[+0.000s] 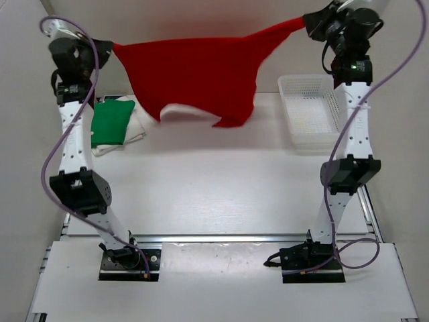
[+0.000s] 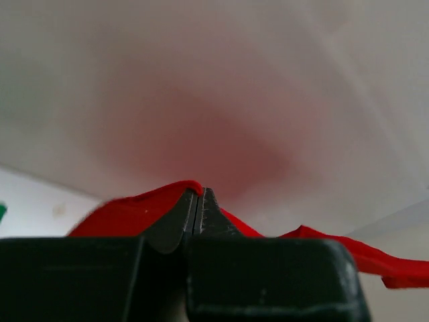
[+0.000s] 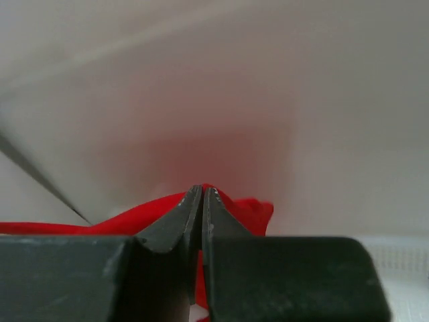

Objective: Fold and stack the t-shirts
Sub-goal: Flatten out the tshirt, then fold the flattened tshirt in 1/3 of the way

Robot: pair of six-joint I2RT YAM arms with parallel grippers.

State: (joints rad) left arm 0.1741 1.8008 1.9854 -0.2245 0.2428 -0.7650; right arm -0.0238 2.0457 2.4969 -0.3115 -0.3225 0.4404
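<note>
The red t-shirt [image 1: 198, 70] hangs spread in the air above the far part of the table, stretched between both arms. My left gripper [image 1: 107, 48] is shut on its left end, and red cloth [image 2: 127, 213] bulges round the closed tips [image 2: 198, 193]. My right gripper [image 1: 310, 23] is shut on the right end, higher up, with red cloth [image 3: 244, 209] showing behind its tips [image 3: 202, 189]. A folded bright green t-shirt [image 1: 111, 121] lies on a white t-shirt [image 1: 137, 132] at the table's left, under the left arm.
A white mesh basket [image 1: 308, 113] stands at the back right of the table [image 1: 214, 181], beside the right arm. Grey walls close in behind and at both sides. The hanging shirt's lower hem dips toward the tabletop near the middle.
</note>
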